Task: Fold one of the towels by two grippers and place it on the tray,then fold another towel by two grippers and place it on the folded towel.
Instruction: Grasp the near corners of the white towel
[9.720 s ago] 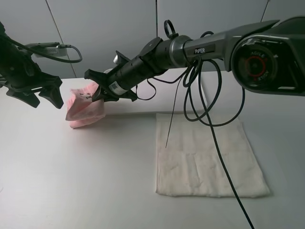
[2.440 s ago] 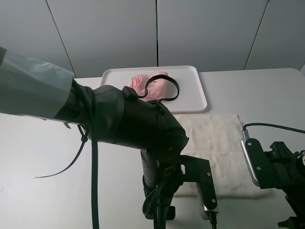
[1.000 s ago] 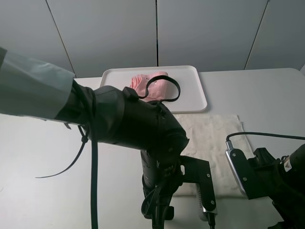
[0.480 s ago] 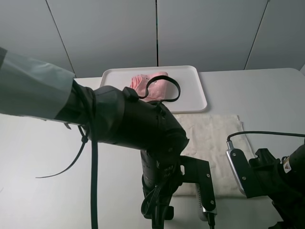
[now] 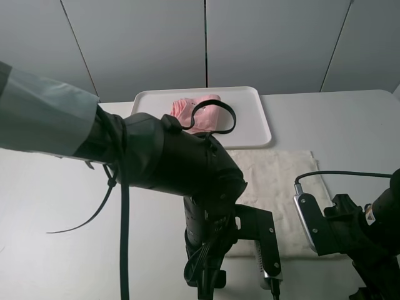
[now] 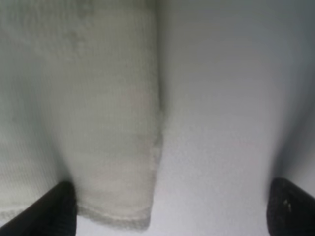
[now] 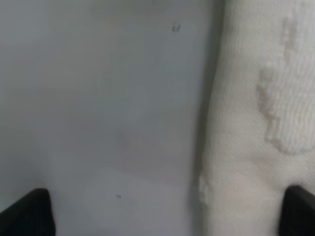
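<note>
Now: pink towel [image 5: 199,112] on the tray [image 5: 250,122], cream towel [image 5: 281,181] flat on the tabletop [image 5: 50,187] just in front of the tray. Left gripper [image 6: 172,209] and right gripper [image 7: 162,211], jaws wide open, hover at its corners farthest from the tray. Risk: each straddles mostly tabletop; a thin pinch could slip, skewing the fold.

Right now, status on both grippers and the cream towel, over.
Left gripper open, straddling cream towel corner. Right gripper open, straddling its opposite edge; nothing gripped. Pink towel on tray. No obstruction seen.
</note>
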You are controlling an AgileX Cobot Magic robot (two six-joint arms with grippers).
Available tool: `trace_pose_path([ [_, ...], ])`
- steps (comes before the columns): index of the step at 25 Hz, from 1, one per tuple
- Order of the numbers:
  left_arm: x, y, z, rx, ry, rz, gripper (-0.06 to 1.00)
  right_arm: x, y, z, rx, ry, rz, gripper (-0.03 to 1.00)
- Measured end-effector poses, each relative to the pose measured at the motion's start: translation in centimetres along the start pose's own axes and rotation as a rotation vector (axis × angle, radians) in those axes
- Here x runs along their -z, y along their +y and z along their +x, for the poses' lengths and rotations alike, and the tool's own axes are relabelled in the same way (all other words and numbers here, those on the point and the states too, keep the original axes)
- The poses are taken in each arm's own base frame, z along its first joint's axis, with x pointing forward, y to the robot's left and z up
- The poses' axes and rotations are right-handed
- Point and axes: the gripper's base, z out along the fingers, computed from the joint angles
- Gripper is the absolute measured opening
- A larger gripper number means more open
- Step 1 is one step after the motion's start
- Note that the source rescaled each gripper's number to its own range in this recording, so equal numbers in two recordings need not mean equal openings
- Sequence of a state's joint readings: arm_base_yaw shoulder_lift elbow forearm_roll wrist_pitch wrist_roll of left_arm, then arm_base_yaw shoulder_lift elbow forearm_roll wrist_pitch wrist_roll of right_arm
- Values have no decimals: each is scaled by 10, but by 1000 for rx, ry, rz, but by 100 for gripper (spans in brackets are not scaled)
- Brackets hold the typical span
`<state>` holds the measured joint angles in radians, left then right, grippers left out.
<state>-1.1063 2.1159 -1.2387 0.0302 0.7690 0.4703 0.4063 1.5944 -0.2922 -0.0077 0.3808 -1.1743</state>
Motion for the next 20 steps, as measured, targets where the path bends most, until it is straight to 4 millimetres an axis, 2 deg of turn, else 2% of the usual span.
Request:
trace_pose_path([
  [2,0,0,0,0,0,0,99,0,-1,0,0,0,1,94],
  [4,0,0,0,0,0,0,99,0,-3,-1,-4,-4,9,78],
  [11,0,0,0,0,0,0,99,0,-6,-2,21,-7,43,7],
  [13,0,0,0,0,0,0,99,0,-6,-2,25,-7,47,1],
  [20,0,0,0,-3,0,-3,99,0,-6,-2,25,-7,47,1],
])
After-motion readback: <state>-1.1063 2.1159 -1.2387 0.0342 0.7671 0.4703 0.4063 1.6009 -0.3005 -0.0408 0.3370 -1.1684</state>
